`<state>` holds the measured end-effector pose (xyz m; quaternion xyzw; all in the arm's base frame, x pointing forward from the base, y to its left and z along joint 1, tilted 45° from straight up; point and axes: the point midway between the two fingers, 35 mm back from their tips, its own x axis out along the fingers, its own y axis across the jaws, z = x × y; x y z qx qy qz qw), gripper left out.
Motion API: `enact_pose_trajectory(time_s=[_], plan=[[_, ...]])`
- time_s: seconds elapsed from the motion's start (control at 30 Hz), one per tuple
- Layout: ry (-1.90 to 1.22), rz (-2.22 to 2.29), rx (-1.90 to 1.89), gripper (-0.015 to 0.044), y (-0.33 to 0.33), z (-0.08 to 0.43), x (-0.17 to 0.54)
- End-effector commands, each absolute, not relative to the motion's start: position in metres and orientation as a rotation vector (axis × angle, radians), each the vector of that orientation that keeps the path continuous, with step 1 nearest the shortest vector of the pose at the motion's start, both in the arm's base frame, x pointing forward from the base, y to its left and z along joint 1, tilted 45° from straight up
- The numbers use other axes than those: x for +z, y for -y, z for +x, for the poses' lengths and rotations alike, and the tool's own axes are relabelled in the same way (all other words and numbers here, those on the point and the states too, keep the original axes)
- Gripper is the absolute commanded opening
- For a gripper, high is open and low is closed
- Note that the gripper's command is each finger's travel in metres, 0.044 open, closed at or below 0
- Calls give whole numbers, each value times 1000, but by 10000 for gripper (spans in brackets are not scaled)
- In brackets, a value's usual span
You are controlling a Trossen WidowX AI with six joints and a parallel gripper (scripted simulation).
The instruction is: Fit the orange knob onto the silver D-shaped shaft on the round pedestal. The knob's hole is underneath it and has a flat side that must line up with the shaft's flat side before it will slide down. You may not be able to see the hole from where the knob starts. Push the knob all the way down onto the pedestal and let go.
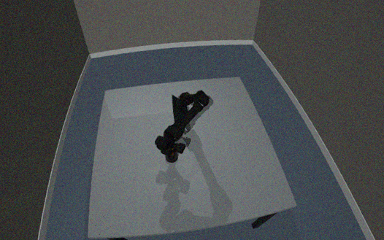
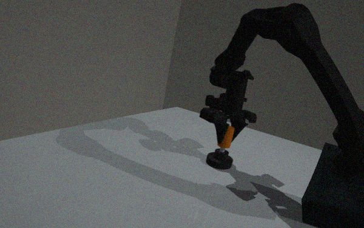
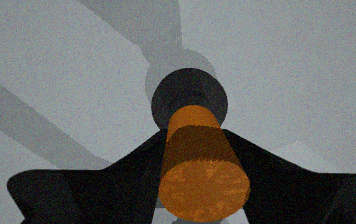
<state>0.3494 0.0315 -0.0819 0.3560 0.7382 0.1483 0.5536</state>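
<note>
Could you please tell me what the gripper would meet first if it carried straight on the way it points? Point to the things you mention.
Probably the silver shaft (image 2: 222, 150), under the orange knob (image 2: 228, 137) (image 3: 204, 190) it holds; exact alignment is unclear.

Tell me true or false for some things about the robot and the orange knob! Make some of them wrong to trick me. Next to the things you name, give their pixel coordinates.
1. The gripper (image 2: 227, 137) (image 3: 193, 134) is holding the orange knob (image 2: 228, 137) (image 3: 205, 190). True.
2. The knob is pushed all the way down onto the round pedestal (image 2: 219, 161) (image 3: 167, 92). False: it sits higher, with a gap below it.
3. A bit of the silver shaft (image 2: 222, 150) shows under the knob. True.
4. The pedestal is bright yellow. False: it is dark, nearly black.
5. The pedestal stands on the table (image 1: 127, 196) (image 2: 91, 194) (image 3: 280, 75). True.
6. The knob is lying on the table. False: it is up between the gripper's fingers.
</note>
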Motion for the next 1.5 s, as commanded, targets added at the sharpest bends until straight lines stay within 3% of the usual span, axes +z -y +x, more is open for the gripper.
enact_pose_trajectory(time_s=[0.0,1.47], plan=[[-1739,836,358,0,-31,351,-81],[-1668,685,530,0,-32,349,-83]])
